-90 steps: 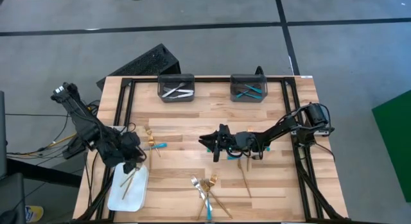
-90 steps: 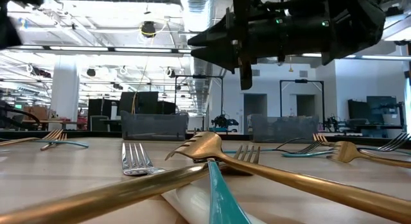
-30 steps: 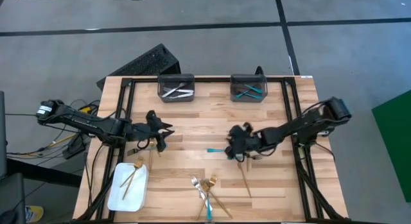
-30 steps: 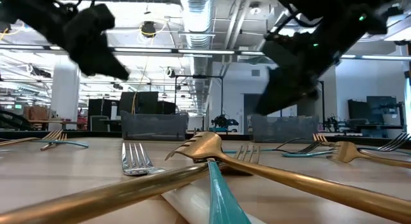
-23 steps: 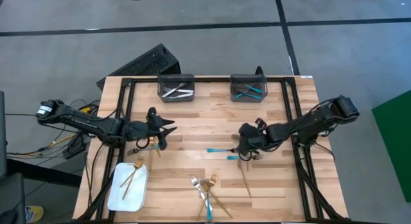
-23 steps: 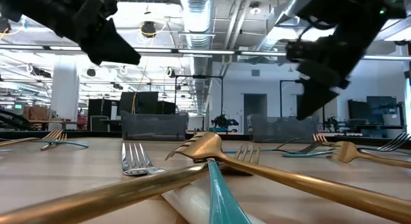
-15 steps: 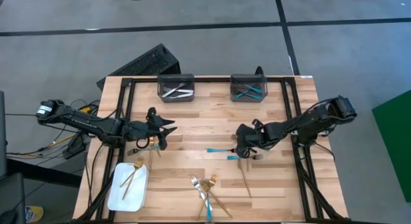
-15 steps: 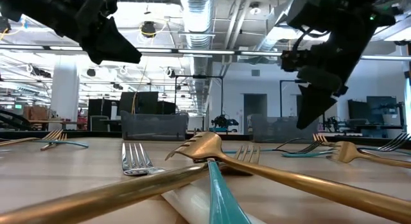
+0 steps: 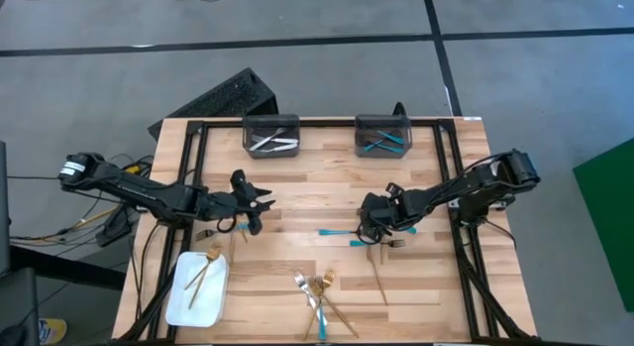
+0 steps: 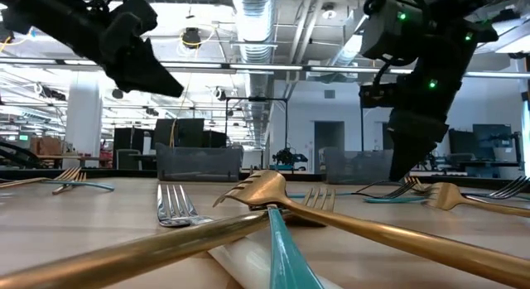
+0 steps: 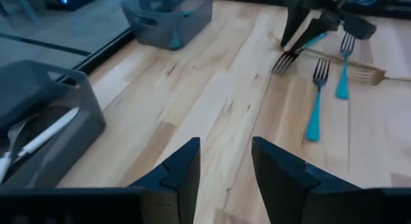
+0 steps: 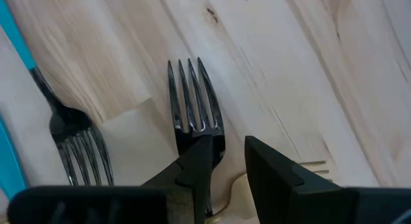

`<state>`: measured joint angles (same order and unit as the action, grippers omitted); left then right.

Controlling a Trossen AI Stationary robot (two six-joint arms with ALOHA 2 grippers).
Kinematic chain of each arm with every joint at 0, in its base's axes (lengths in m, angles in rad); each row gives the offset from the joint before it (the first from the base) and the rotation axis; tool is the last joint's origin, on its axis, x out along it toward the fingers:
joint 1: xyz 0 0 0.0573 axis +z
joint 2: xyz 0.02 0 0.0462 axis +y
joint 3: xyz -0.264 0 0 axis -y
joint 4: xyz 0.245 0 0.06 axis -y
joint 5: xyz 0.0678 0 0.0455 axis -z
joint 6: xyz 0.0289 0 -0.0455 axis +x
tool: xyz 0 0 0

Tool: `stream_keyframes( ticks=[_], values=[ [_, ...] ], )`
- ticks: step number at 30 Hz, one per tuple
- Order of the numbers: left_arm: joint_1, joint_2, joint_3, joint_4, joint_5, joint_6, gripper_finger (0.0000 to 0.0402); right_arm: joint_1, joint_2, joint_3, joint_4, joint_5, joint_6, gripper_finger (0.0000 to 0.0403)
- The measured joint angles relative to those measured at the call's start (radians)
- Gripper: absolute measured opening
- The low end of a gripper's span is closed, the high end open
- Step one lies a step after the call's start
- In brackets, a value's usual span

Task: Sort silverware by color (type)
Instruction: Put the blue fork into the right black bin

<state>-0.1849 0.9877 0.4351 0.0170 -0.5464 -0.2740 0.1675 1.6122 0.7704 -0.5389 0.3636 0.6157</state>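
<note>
On the wooden table (image 9: 297, 202), the left gripper (image 9: 260, 200) hovers over bare wood left of centre, its fingers (image 11: 186, 169) parted and empty. The right gripper (image 9: 369, 227) is low over a turquoise-handled fork (image 12: 192, 115) beside two others, its fingers (image 12: 273, 169) apart with nothing clamped between them.

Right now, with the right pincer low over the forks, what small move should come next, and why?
Probably lower the right pincer a little and close. Its fingers stand apart, empty, at the neck of a turquoise-handled fork lying flat on the table. The left pincer hovers open over bare wood.
</note>
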Motion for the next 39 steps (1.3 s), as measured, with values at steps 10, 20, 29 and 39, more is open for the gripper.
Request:
stream_keyframes(
  ticks=[10,20,29,39],
  values=[
    [0.000,0.096,0.000,0.083,0.000,-0.001,0.0128,0.009,-0.161,-0.014,-0.001,0.000,0.018,0.0123],
    [0.000,0.099,0.000,0.087,0.008,-0.001,0.0128,0.019,-0.252,-0.011,-0.001,-0.055,0.004,0.0124],
    [0.000,0.099,0.000,0.087,0.001,-0.001,0.0128,0.029,-0.248,-0.011,-0.008,-0.078,0.004,0.0193],
    [0.000,0.099,0.000,0.076,0.000,0.000,0.0128,0.028,-0.082,-0.009,-0.023,-0.053,-0.019,0.0208]
  ],
)
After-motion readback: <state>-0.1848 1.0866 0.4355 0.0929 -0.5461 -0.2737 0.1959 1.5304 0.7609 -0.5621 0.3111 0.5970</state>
